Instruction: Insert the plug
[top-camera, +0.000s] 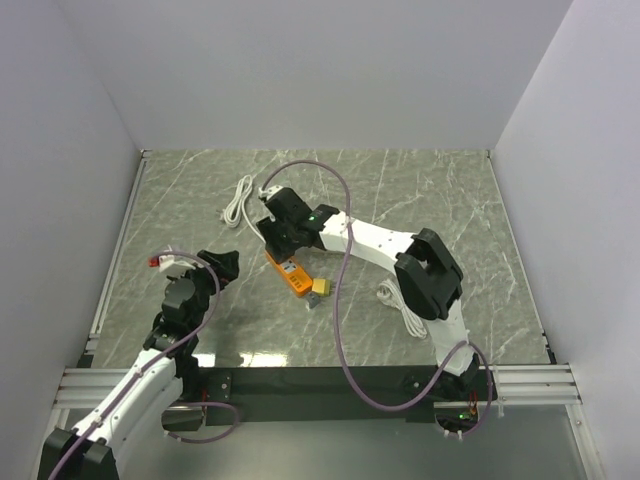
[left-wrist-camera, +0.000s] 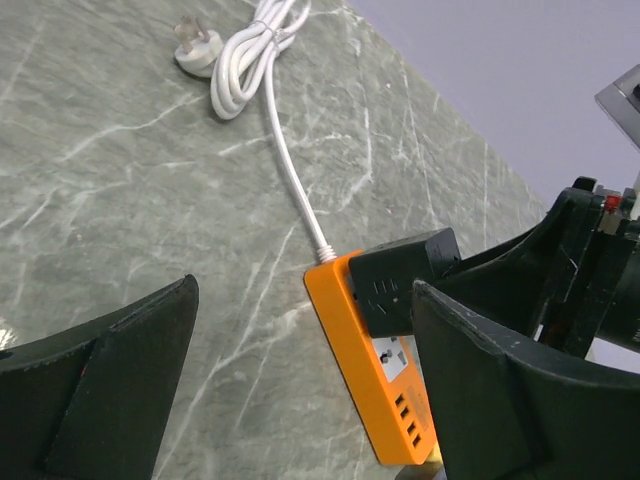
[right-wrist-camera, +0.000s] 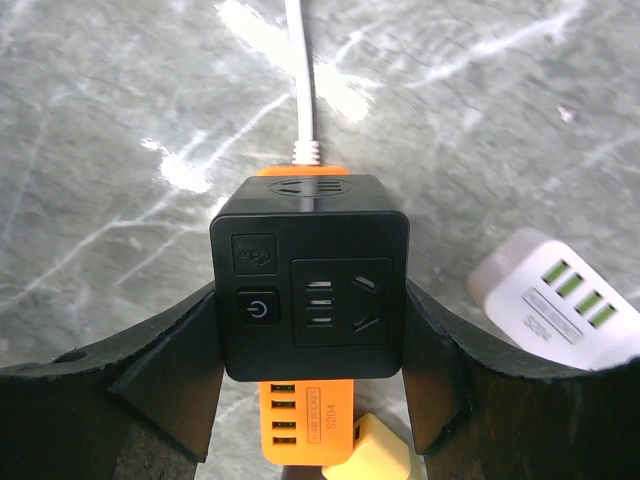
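Orange strip (top-camera: 290, 272) is lying near the middle of the tabletop (top-camera: 430, 190), its white cord (left-wrist-camera: 290, 170) running toward the far-left corner. The right gripper (right-wrist-camera: 310, 300) is pinching the black cube plug (right-wrist-camera: 310, 260) by its sides and holding it on the strip's cord end. Cannot tell whether the prongs are seated.

The left gripper (left-wrist-camera: 305, 330) is hanging spread toward the left edge, gripping nothing.

Judgement: insertion is under way, not confirmed. To do it well:
- keeping the cube square to the strip
- pressing straight down, no rocking
- bracing the strip's free end with the left gripper if it is lifting or sliding
- staying clear of the white charger (right-wrist-camera: 560, 300) and yellow block (right-wrist-camera: 375, 450) beside that end
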